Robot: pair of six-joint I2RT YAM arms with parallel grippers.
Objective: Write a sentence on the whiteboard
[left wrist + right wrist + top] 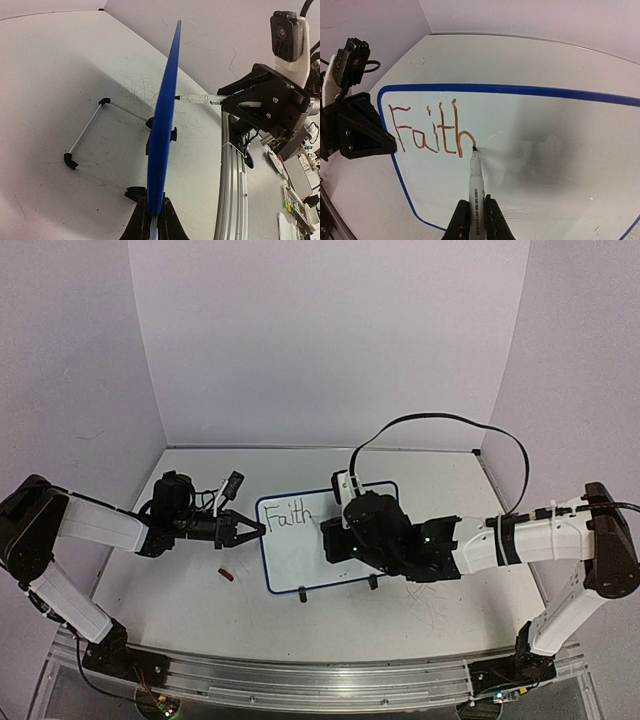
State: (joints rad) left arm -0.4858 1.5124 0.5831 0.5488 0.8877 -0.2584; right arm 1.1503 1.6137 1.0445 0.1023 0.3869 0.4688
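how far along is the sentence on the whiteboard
Done: the word Faith stands on the whiteboard, top left. In hand: the right gripper holds a marker, tip at the h's end, while the left gripper clamps the board's left edge. Left: the rest of the sentence; the remaining board is blank.

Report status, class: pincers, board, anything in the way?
Left pincer shut on board edge. Right pincer shut on marker, tip by the h. Only "Faith" written. Small red item left of board, not blocking.

small red object (226, 574): lying on tabletop (430, 625) | tabletop: white, scuffed | walls (330, 340): plain, pale
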